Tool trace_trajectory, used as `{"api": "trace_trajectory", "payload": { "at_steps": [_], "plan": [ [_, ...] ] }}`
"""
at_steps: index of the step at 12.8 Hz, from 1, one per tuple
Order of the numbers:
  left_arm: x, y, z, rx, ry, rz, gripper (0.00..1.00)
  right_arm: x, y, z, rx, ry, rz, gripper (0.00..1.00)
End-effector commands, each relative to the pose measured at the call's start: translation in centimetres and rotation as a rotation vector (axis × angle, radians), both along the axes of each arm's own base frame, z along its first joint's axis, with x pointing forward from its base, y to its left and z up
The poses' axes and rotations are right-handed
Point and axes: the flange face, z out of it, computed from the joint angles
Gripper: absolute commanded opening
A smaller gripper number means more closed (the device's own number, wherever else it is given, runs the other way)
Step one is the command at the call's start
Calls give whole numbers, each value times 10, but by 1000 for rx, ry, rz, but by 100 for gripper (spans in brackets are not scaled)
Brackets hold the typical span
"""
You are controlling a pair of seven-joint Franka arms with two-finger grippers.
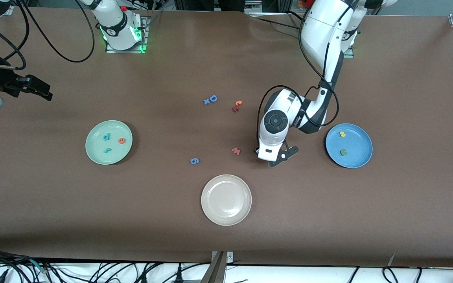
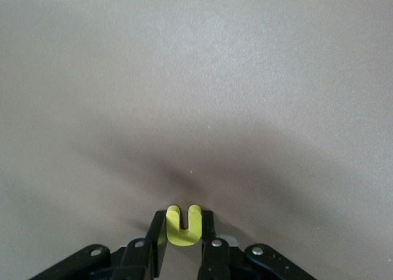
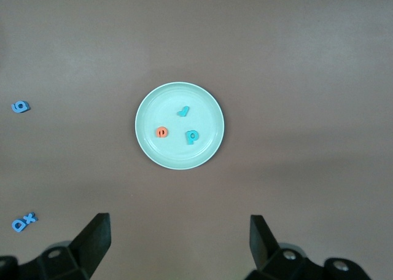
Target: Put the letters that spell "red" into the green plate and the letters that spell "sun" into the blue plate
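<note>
Beside the beige plate (image 1: 226, 199), green plate (image 1: 109, 142) (r, e, d inside) and blue plate (image 1: 348, 145) (s, n inside), the left gripper (image 2: 183, 243) pinches the yellow u (image 2: 183, 225) on the table near the red w (image 1: 236, 151), while the right gripper (image 3: 180, 238) waits spread wide.

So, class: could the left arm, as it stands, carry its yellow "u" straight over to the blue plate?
Probably yes. The left gripper is shut on the yellow "u", and only bare table lies between it and the blue plate at that arm's end.
</note>
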Motion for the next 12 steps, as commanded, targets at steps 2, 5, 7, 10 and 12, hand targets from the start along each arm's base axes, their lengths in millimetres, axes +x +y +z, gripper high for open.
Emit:
{"api": "trace_trajectory", "payload": {
  "at_steps": [2,5,7,10,12],
  "plan": [
    [36,72,57,11,37,-230,4,4,2,4,-5,13,25,100],
    [64,165,93,-11,93,-543,6,3,2,4,-3,15,24,100],
    [72,220,96,-29,119,-695,6,4,5,3,-5,12,27,100],
    [69,281,94,-78,159,-894,7,6,7,4,-5,-8,24,100],
    [54,301,73,-110,211,-935,10,7,7,5,-5,-16,24,100]
  ]
}}
